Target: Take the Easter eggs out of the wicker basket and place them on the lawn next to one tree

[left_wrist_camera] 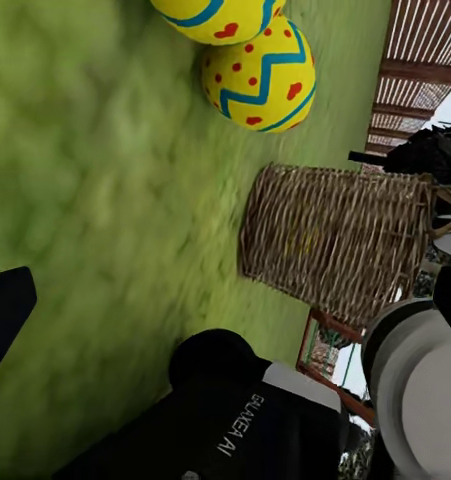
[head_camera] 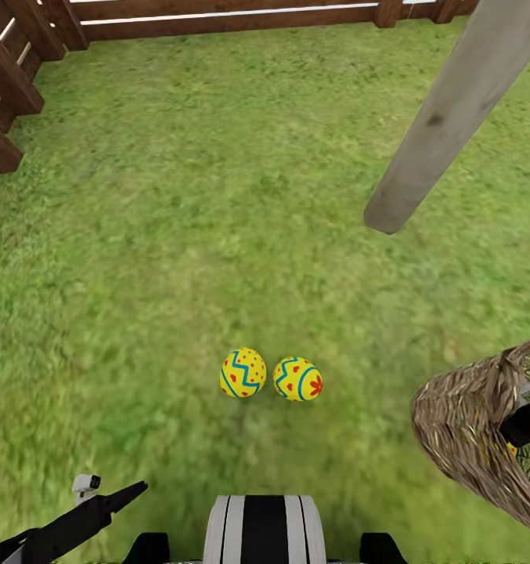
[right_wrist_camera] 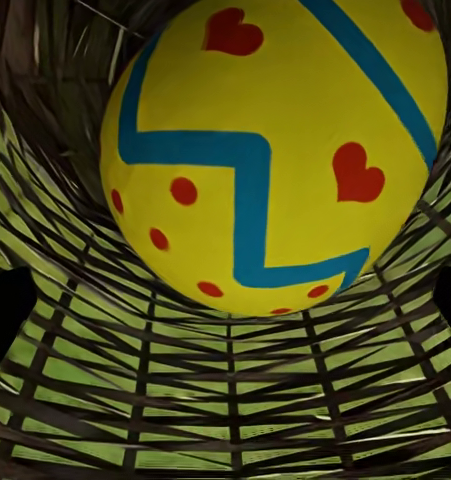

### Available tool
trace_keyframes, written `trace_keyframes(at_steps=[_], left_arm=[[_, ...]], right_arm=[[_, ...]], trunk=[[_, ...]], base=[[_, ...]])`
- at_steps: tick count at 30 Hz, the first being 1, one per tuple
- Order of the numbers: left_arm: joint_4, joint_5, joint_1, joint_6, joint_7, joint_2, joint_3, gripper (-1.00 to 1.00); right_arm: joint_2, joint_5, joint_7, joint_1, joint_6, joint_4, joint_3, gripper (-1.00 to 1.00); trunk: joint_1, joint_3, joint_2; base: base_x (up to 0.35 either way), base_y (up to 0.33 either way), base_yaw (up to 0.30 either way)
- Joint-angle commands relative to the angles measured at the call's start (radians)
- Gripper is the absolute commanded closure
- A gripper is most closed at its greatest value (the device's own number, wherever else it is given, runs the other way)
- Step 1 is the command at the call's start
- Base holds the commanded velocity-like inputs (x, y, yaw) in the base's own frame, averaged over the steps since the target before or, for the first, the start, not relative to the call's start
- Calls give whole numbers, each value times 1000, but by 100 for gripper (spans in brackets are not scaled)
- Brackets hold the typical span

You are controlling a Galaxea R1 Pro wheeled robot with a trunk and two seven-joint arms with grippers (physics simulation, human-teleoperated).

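left gripper (head_camera: 131, 493) hangs low over the lawn (head_camera: 178, 235), dark fingers just poking up at the near left, and i can't tell if they're spread or pinched. fence (head_camera: 14, 86) runs along the far left corner. middle of the grass, two easter eggs: the left egg (head_camera: 243, 373) and the right egg (head_camera: 297, 379), side by side, nearly touching, both out of the wicker basket (head_camera: 472, 427). the tree trunk (head_camera: 452, 117) leans in at the far right, well apart from that pair. basket sits tilted at the near right, the right arm reaching into it. inside, the third egg (right_wrist_camera: 275, 150) rests against the woven wall; whether the right gripper is clamped is impossible to call.
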Motion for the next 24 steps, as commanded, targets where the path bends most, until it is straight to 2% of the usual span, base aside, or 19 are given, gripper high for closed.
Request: trace_keyframes(at_steps=[1, 10, 17, 24], left_arm=[[-4, 6, 0, 7, -4, 0, -9, -100], [-53, 3, 0, -40, -4, -13, -33, -100], [-190, 5, 22, -38, -4, -10, -42, -100], [-348, 10, 74, -25, -4, 0, -42, -100]], right_arm=[[1, -3, 0, -4, 0, -1, 6, -100], [7, -2, 0, -3, 0, -2, 7, -100], [15, -2, 0, -3, 2, -3, 7, -100], [32, -2, -7, -3, 2, -1, 6, -100]], trunk=[[0, -1, 0], [0, -1, 0], [0, -1, 0], [3, -28, -2]], base=[[0, 0, 0], [0, 0, 0], [0, 0, 0], [0, 0, 0]])
